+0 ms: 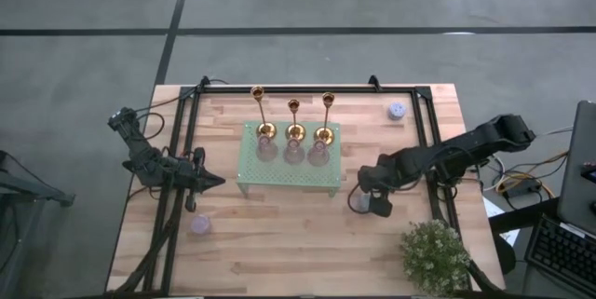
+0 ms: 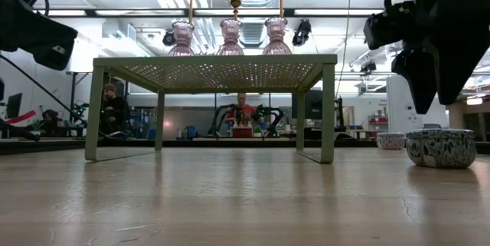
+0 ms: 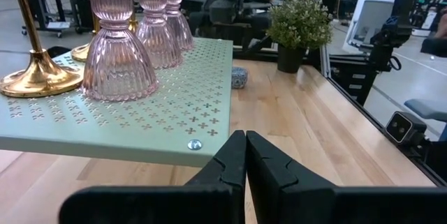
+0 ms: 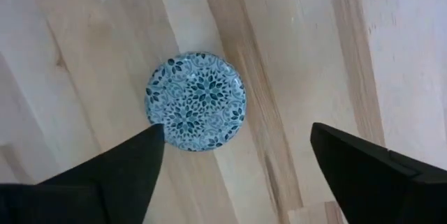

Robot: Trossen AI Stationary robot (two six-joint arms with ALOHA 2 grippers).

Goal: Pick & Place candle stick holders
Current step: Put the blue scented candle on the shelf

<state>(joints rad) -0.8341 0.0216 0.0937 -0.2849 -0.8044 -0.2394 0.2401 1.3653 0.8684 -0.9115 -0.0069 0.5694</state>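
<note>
high view: three gold candle stick holders [image 1: 294, 122] stand in a row along the far edge of the green perforated stand [image 1: 279, 176], with three pink glass holders [image 1: 292, 153] in a row just in front of them. a small round blue patterned piece [image 1: 360, 203] sits on the bare wood table [image 1: 298, 243] beside the stand's right end, right under the right gripper [image 1: 371, 197], fingers spread. another blue piece [image 1: 397, 110] lies near the far right corner, a lavender piece [image 1: 200, 224] near the left front. left gripper [image 1: 212, 182] points at the stand's left end, closed, holding nothing. potted plant [image 1: 435, 254] at the front right.

low view: stand seen from table level, pink holders and gold stems on top. the near blue piece [image 2: 439, 147] rests on the table with the right arm's dark bulk above it; not lifted.

left wrist view: left gripper [image 3: 245, 160] pinched together and empty, just short of the stand's edge; one gold base [image 3: 38, 79] and pink holders [image 3: 115, 49] close by on the stand.

right wrist view: right gripper [image 4: 237, 158] wide apart, looking straight down on the blue piece [image 4: 195, 101], fingers either side but not touching it.

judgement: all three gold holders look placed on the stand, so that part seems done; the small pieces are loose on the table, maybe left to handle.
</note>
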